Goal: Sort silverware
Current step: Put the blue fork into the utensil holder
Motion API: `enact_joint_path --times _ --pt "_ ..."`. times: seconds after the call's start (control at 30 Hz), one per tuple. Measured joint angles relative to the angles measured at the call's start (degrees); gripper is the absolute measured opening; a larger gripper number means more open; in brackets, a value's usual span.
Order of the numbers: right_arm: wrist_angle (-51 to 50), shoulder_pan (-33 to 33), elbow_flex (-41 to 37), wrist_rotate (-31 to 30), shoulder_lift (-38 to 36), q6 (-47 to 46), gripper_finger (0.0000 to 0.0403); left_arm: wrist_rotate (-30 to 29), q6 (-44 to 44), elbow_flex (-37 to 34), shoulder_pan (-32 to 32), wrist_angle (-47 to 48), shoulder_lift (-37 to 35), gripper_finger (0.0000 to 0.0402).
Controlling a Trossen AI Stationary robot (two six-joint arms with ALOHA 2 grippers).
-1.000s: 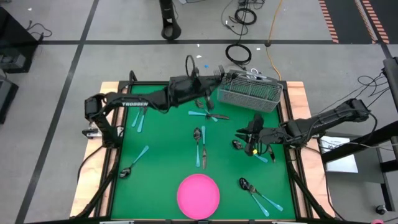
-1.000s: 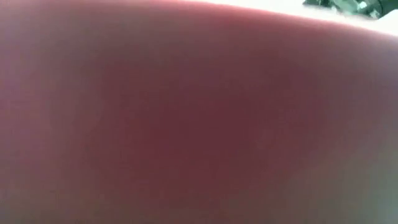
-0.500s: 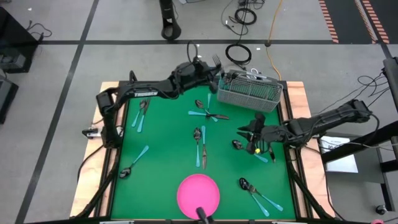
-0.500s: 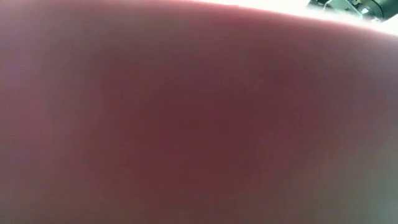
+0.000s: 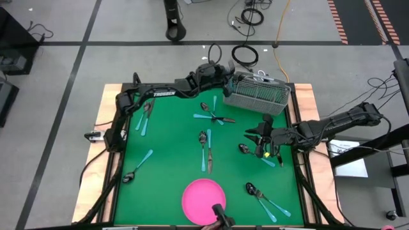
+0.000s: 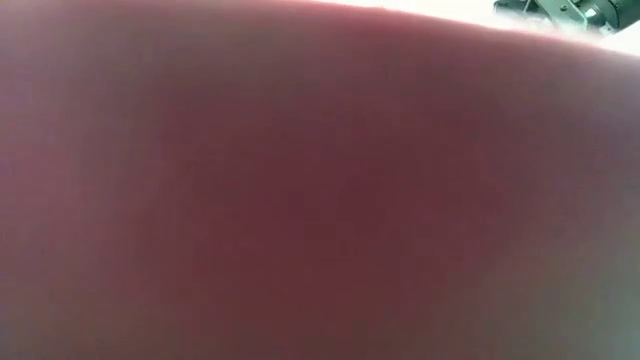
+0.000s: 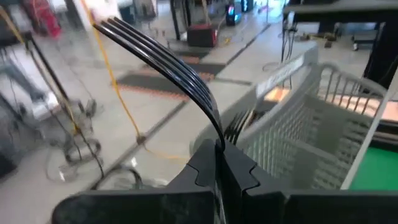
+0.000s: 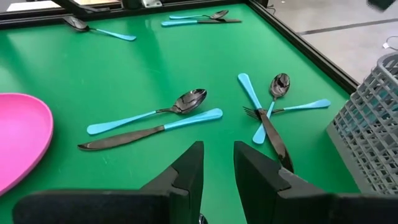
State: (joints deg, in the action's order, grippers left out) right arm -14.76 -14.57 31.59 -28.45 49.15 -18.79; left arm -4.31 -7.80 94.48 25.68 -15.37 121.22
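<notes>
The left gripper [image 5: 217, 68] is reaching over the far edge of the table [image 5: 166, 137], just beside the wire basket [image 5: 255, 94] at the far right corner. Its fingers are clamped tight on a fork [image 7: 163, 58], whose dark tines are curving up and away above the basket's rim.

The right gripper [image 5: 258, 142] is hanging well above the table near the right edge, its fingers [image 8: 186, 171] standing a little apart and holding nothing that shows.

The rest of the silverware is lying scattered on the green mat: a spoon [image 8: 149, 112] and a knife [image 8: 152, 129] side by side near the middle, crossed pieces [image 5: 214, 115] nearer the basket, more near the left edge [image 5: 144, 117] and the near right corner [image 5: 265, 199]. A pink plate [image 5: 203, 199] is sitting at the near edge, and it is filling the low view.
</notes>
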Motion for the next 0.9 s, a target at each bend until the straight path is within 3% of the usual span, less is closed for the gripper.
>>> enact_joint_path --times 0.3,0.63,0.9 --pt "-0.29 0.0 0.0 0.02 0.0 0.04 0.0077 2.25 3.0 0.02 -0.03 3.76 0.14 0.0002" --pt "-0.09 0.0 0.0 0.05 0.0 -0.48 0.0077 4.23 3.0 0.02 -0.73 4.57 0.06 0.0066" --pt "-0.05 0.0 0.0 0.26 0.0 -0.61 0.0077 4.06 3.08 0.0 -0.54 10.77 -4.4 0.0087"
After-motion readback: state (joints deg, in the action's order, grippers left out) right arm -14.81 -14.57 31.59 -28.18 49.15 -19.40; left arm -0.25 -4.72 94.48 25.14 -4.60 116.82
